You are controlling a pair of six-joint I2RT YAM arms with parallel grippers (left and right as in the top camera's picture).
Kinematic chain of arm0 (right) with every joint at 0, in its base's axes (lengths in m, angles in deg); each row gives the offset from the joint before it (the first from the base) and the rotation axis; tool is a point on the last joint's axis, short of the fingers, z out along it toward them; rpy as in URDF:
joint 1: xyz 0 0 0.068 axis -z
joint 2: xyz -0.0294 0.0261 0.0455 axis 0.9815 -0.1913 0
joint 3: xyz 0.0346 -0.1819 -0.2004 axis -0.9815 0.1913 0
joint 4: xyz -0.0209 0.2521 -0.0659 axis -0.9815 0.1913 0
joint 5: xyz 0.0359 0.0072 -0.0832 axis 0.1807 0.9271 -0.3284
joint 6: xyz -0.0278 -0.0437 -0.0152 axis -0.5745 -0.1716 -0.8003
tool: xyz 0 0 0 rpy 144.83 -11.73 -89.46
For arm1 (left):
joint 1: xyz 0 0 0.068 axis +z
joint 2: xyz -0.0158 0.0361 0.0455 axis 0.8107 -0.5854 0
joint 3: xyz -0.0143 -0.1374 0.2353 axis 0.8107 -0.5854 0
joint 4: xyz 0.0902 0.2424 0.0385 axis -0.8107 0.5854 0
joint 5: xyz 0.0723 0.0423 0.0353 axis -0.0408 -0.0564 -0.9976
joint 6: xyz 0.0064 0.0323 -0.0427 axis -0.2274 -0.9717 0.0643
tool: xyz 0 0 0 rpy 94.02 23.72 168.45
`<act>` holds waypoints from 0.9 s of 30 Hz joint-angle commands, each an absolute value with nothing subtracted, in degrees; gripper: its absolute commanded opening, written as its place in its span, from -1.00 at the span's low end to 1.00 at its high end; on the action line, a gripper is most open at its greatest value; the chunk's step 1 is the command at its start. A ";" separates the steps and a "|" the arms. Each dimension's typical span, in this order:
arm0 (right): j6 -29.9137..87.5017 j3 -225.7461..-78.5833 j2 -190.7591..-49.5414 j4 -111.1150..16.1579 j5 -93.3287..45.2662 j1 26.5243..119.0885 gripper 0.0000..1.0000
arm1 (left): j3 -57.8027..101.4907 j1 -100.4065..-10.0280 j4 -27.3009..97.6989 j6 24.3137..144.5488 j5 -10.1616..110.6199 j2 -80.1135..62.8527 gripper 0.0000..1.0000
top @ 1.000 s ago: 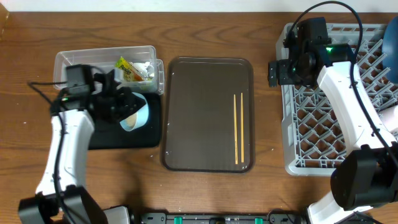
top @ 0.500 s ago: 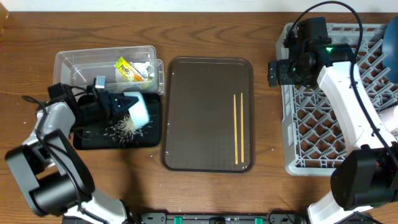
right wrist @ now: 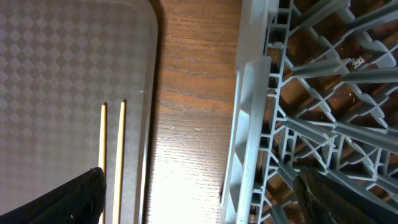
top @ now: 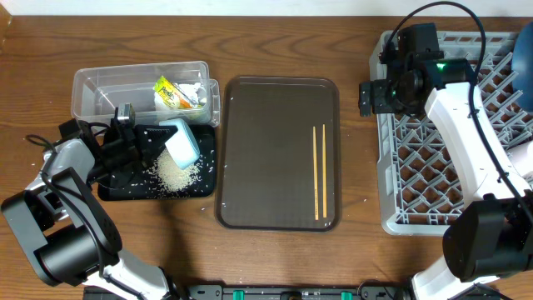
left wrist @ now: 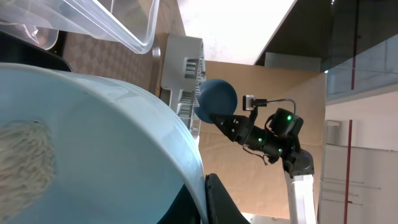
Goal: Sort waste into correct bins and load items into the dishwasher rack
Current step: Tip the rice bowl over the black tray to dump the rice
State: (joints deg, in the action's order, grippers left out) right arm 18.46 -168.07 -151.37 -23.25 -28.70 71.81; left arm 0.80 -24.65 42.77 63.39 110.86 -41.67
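My left gripper (top: 158, 142) is shut on the rim of the pale blue bowl (top: 181, 142) and holds it tipped on its side over the black tray (top: 117, 187). White rice grains (top: 175, 173) lie in a pile on that tray. In the left wrist view the bowl (left wrist: 93, 143) fills the lower left of the frame, with some rice (left wrist: 25, 155) stuck inside and the rim pinched in the jaws (left wrist: 202, 199). The yellow-green wrapper (top: 171, 92) lies in the clear tub (top: 108, 87). Two chopsticks (top: 319, 171) lie on the brown tray (top: 266, 150). My right gripper (top: 367, 97) is open and empty by the left edge of the grey rack (top: 441, 158). The cups are out of view.
The dark blue dish (top: 526, 40) shows at the rack's far right corner. The right wrist view shows the chopsticks (right wrist: 112, 155), the brown tray's edge (right wrist: 146, 93), a strip of wood table and the rack's wall (right wrist: 249, 124).
My left wrist turned and tipped the bowl. Rice poured out of it onto the black tray. The right arm has not moved.
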 commanded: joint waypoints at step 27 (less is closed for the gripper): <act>18.91 -167.96 -150.08 -23.23 -28.68 71.40 0.91 | 0.71 -23.43 40.89 65.62 106.69 -41.25 -0.88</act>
